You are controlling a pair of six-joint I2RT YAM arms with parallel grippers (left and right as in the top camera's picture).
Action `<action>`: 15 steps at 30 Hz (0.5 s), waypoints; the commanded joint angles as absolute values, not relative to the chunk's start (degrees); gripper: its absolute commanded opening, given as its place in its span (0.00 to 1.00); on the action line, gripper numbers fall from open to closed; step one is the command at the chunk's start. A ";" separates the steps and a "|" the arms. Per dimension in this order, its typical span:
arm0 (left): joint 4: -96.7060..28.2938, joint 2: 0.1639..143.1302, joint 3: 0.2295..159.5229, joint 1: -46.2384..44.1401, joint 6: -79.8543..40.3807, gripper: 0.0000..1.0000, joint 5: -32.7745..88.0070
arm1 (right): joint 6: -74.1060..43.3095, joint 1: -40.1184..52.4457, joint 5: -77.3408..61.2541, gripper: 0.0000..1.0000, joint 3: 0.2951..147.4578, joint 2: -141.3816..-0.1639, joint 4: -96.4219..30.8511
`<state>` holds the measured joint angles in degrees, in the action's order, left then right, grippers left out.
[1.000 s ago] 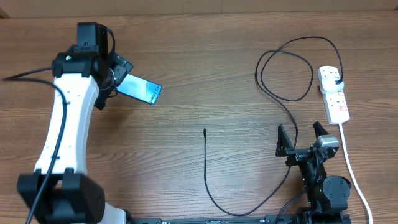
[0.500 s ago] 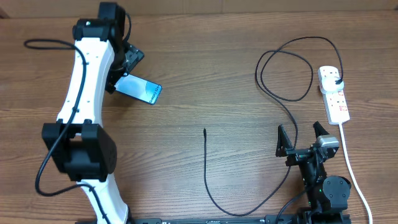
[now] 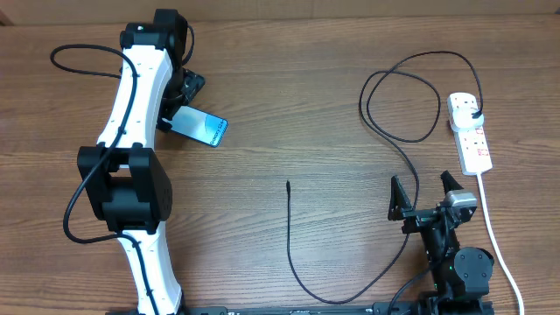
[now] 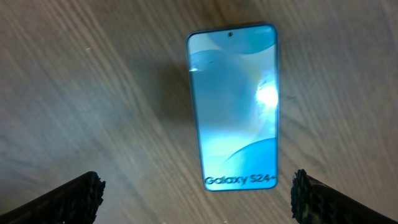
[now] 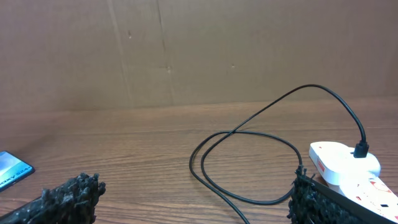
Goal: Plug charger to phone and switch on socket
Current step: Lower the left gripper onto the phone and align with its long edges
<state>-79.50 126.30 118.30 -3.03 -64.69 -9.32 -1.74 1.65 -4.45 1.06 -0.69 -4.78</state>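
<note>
From overhead, the phone (image 3: 201, 129) lies flat on the table's left side, its long axis slanting from upper left to lower right. The left gripper (image 3: 179, 103) hangs over its upper-left end, so this arm is far the nearer one. The charger (image 3: 290, 229) has its tip (image 3: 288, 184) loose mid-table and well apart from the phone. Its cable curls right to the plug (image 3: 473, 113), seated in the socket (image 3: 472, 140) at the right edge. The right gripper (image 3: 424, 194), spread wide and empty, sits near the socket. In the left wrist view the phone runs lengthwise straight away from the fingers (image 4: 68, 202). They stand wide apart, clear of its two long edges and holding nothing; its lettered end lies nearest them. In the right wrist view the fingers (image 5: 68, 199) are likewise apart. The socket is just ahead to the right, the cable loops in front, and the phone shows only at the far left edge.
</note>
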 commanded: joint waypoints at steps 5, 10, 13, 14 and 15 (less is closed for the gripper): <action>-75.90 128.62 119.63 -3.14 -66.70 1.00 -7.77 | -2.15 1.98 -3.92 1.00 0.47 -0.16 -4.62; -75.57 131.07 119.63 -3.14 -66.87 1.00 -6.79 | -2.15 1.98 -3.92 1.00 0.47 -0.16 -4.62; -75.18 132.77 119.63 -3.14 -66.78 1.00 -6.39 | -2.15 1.98 -3.92 1.00 0.47 -0.16 -4.62; -75.13 133.05 119.63 -3.14 -66.63 1.00 -6.35 | -2.15 1.98 -3.92 1.00 0.47 -0.16 -4.62; -74.83 133.71 119.63 -3.14 -66.08 1.00 -6.39 | -2.15 1.98 -3.92 1.00 0.47 -0.16 -4.62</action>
